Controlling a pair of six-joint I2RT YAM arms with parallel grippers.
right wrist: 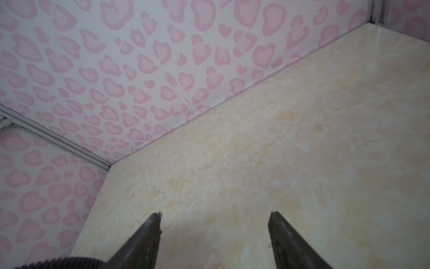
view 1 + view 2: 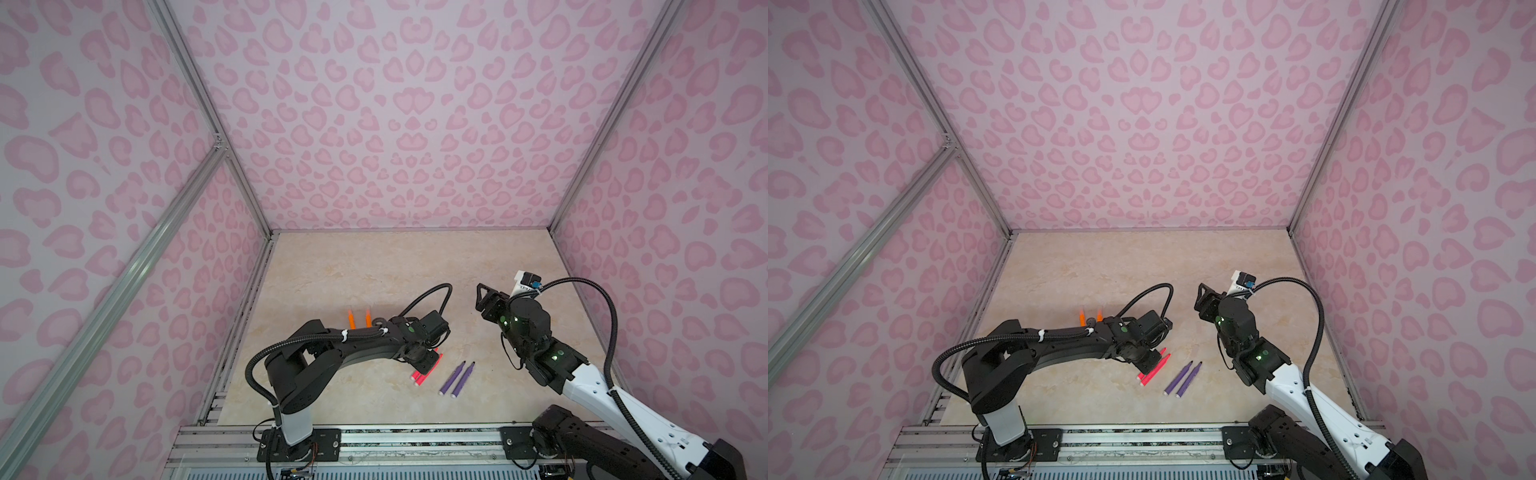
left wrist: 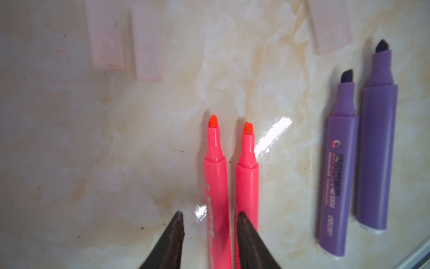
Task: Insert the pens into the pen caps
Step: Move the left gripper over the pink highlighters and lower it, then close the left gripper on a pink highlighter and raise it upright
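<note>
Two pink-red pens [image 3: 215, 177] [image 3: 247, 177] lie side by side, tips uncapped. My left gripper [image 3: 210, 213] is down over them, open: its fingers straddle one pink pen, one finger apart from it, the other at the seam between the two. In both top views this gripper [image 2: 428, 365] [image 2: 1148, 365] covers the pens' middle. Two purple pens [image 3: 339, 177] [image 2: 457, 379] lie just to the right. Three pen caps [image 3: 107, 35] [image 3: 147, 42] [image 3: 330, 25] lie beyond the tips. Two orange pens [image 2: 359, 319] show behind the left arm. My right gripper [image 1: 215, 213] [image 2: 482, 297] hovers open, nothing between its fingers.
Pink patterned walls [image 2: 374, 124] close in the beige marbled table [image 2: 374, 266] on three sides. A metal rail [image 2: 415, 440] with both arm bases runs along the front edge. The left arm's cable loop [image 2: 432, 295] arches above the table.
</note>
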